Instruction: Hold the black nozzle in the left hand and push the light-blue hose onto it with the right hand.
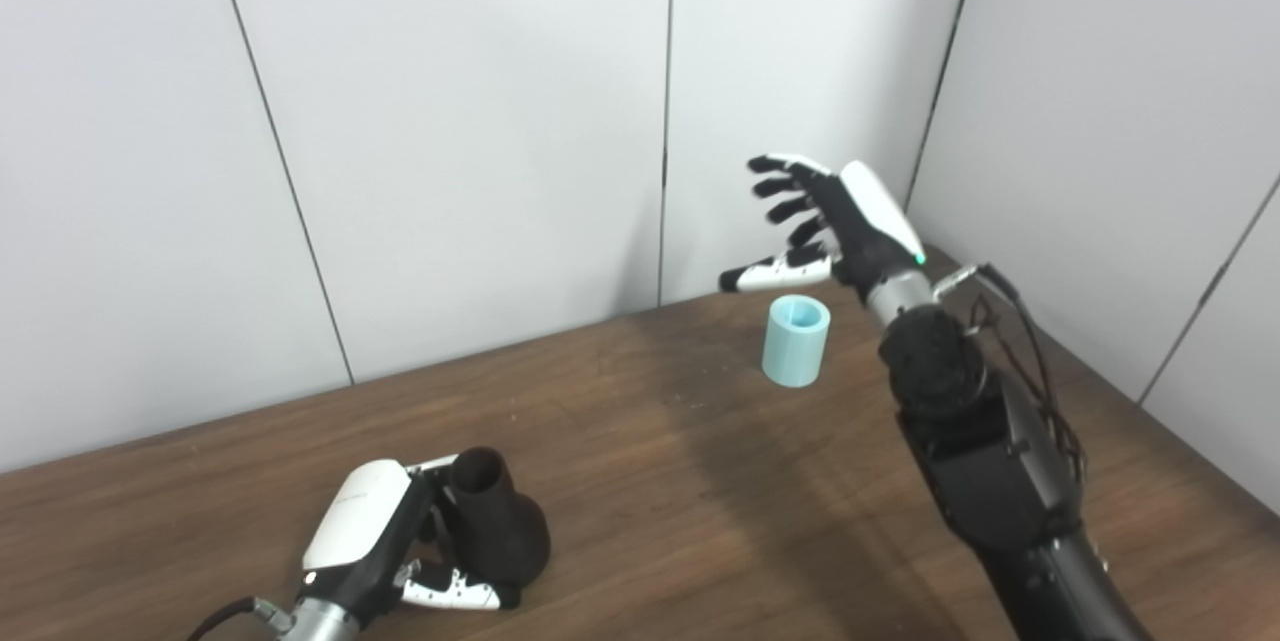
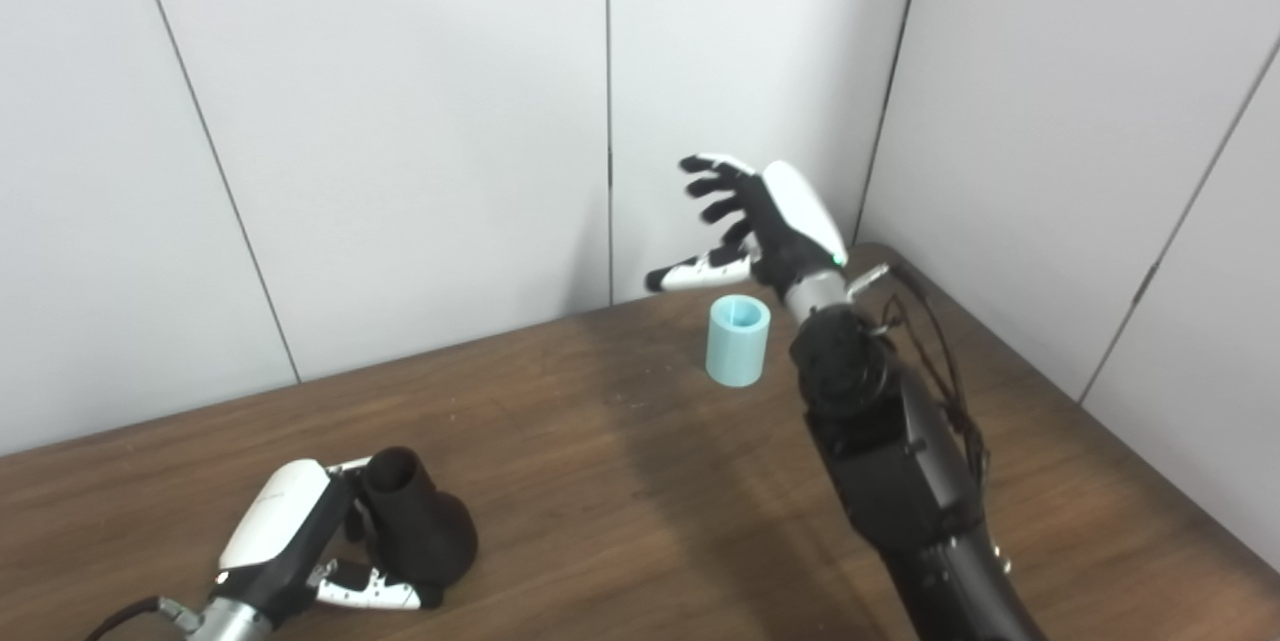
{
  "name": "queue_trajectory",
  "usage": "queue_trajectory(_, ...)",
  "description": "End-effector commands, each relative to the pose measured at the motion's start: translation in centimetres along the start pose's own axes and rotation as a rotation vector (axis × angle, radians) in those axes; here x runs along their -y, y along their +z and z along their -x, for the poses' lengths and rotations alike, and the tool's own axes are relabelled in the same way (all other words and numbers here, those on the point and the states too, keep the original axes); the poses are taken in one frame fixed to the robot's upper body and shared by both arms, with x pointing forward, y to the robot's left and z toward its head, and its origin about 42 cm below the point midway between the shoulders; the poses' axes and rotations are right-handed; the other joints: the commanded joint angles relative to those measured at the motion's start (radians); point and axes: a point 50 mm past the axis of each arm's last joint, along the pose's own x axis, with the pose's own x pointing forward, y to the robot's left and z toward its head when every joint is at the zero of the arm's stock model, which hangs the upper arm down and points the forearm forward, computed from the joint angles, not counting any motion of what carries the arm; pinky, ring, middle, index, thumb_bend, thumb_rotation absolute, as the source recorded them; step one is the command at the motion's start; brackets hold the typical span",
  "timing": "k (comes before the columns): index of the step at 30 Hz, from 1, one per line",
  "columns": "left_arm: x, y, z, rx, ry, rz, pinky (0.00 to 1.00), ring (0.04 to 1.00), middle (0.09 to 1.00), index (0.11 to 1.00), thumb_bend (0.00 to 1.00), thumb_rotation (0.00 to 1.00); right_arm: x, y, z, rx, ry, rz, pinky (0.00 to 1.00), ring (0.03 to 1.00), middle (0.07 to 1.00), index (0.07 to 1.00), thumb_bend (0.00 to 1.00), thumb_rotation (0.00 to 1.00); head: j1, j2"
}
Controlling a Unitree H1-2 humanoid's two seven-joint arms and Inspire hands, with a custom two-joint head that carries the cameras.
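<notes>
**Nozzle gripped, hose standing alone**

The light-blue hose point(image 1: 796, 340), a short hollow tube, stands upright on the table point(image 1: 650, 481). The right hand point(image 1: 835, 221) hovers above it, fingers spread. The left hand point(image 1: 385, 536) wraps the black nozzle point(image 1: 495, 521), which flares wide at its base.

A dark wood-grain counter point(image 1: 650, 481) fills the lower part of the room. Behind it stand plain white wall panels point(image 1: 460, 121) split by thin dark seams, meeting a second panelled wall point(image 1: 1130, 121) at the counter's far right corner.
</notes>
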Motion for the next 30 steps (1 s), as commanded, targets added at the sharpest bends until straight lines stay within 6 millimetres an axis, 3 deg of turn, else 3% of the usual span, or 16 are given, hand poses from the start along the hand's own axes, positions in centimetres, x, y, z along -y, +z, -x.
queue_trajectory(1,2.3,-5.6,4.5,-0.201,-0.202,-0.082,0.37,0.442,0.485,0.470,0.53,0.00,2.6,2.2,-1.8,0.049,-0.053,0.052,0.55,0.718,0.797,0.813,0.73,0.14,-0.003,-0.002)
queue_trajectory(7,2.3,-6.0,4.7,-0.206,-0.211,-0.085,0.34,0.424,0.458,0.492,0.53,0.00,2.8,2.5,-4.3,-0.014,0.059,0.170,0.60,0.770,0.822,0.820,0.75,0.16,-0.009,-0.006)
queue_trajectory(14,2.0,-5.9,4.4,-0.192,-0.212,-0.103,0.36,0.434,0.468,0.486,0.53,0.00,2.7,1.6,-6.4,-0.143,0.284,0.255,0.84,0.933,0.914,0.885,0.88,0.22,-0.011,-0.008)
queue_trajectory(20,1.8,-6.1,4.3,-0.187,-0.205,-0.100,0.37,0.441,0.469,0.486,0.53,0.00,2.2,0.7,-7.2,-0.231,0.440,0.296,0.90,0.943,0.953,0.896,0.94,0.24,-0.017,-0.011)
queue_trajectory(24,1.8,-6.2,4.3,-0.184,-0.208,-0.095,0.37,0.437,0.466,0.488,0.53,0.00,2.0,-0.2,-7.7,-0.273,0.498,0.325,0.87,0.932,0.957,0.897,0.94,0.22,-0.020,-0.009)
queue_trajectory(27,1.8,-6.4,4.4,-0.186,-0.215,-0.095,0.38,0.443,0.472,0.484,0.53,0.00,1.8,-0.8,-7.5,-0.292,0.488,0.354,0.77,0.873,0.945,0.891,0.94,0.22,-0.020,-0.009)
queue_trajectory(28,1.8,-6.5,4.4,-0.186,-0.217,-0.095,0.39,0.443,0.473,0.483,0.53,0.00,1.7,-1.0,-7.4,-0.296,0.482,0.364,0.69,0.763,0.832,0.889,0.94,0.21,-0.020,-0.008)
queue_trajectory(30,1.7,-6.5,4.5,-0.185,-0.218,-0.094,0.39,0.444,0.473,0.483,0.53,0.00,1.6,-1.2,-7.2,-0.313,0.473,0.385,0.59,0.660,0.748,0.887,0.94,0.21,-0.020,-0.004)
